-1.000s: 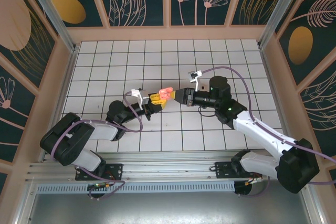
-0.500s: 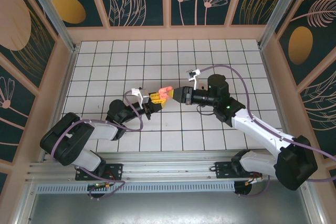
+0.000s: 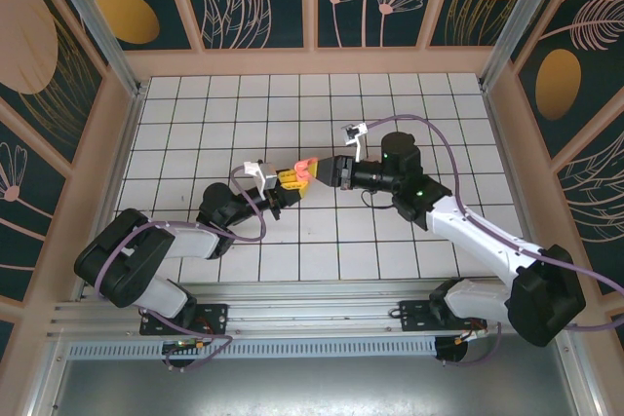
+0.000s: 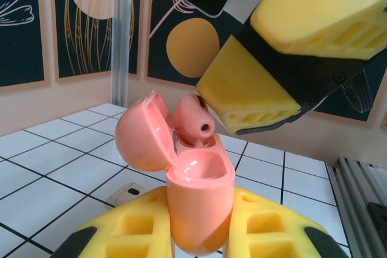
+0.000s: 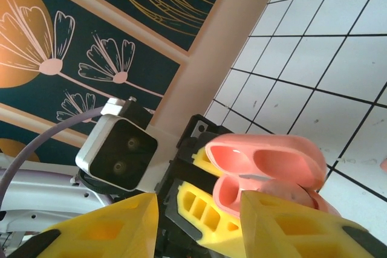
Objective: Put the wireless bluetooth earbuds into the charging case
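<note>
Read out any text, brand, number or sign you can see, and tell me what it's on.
No readable text anywhere. The glossy coral-pink clamshell charging case is unmarked, the yellow foam gripper fingers are blank, and the dark-blue wall panels carry only drawn flowers and leaves.

Bright even light, faint shadows, mostly sharp

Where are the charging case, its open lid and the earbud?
charging case (image 4: 201, 205): left wrist view, front of body.
lid (image 4: 139, 143): left wrist view, curved shell.
earbud (image 4: 190, 113): left wrist view, rounded head.
</note>
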Controlling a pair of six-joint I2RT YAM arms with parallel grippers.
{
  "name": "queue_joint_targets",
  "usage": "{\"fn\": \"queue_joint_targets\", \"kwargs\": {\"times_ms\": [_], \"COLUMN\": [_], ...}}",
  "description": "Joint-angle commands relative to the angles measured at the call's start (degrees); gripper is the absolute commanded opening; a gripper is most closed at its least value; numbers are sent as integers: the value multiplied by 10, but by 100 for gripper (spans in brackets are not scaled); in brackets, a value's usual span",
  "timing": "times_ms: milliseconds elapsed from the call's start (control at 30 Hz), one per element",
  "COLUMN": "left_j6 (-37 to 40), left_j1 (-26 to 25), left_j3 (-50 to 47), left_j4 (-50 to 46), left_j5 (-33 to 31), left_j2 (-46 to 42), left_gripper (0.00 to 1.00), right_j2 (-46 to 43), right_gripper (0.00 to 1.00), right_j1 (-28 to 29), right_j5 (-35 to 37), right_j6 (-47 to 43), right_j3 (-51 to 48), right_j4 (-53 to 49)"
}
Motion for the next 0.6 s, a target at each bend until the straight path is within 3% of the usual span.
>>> {"fn": "queue_joint_targets", "kwargs": {"times_ms": [0,567], "left_j6": [6,3], "left_j1": [-4,-4], "left_j3": [19,22], "left_j4": [26,25], "left_j5": [32,27], "left_j2": [-9,-4], "left_gripper": [2,2], "right_j2": [8,-27], "right_gripper": [44,42], "right_j1": [4,6], "right_j5": [11,-12], "right_j6": [-15,-34], "right_j3": [21,29], "right_j4": [12,-33]}}
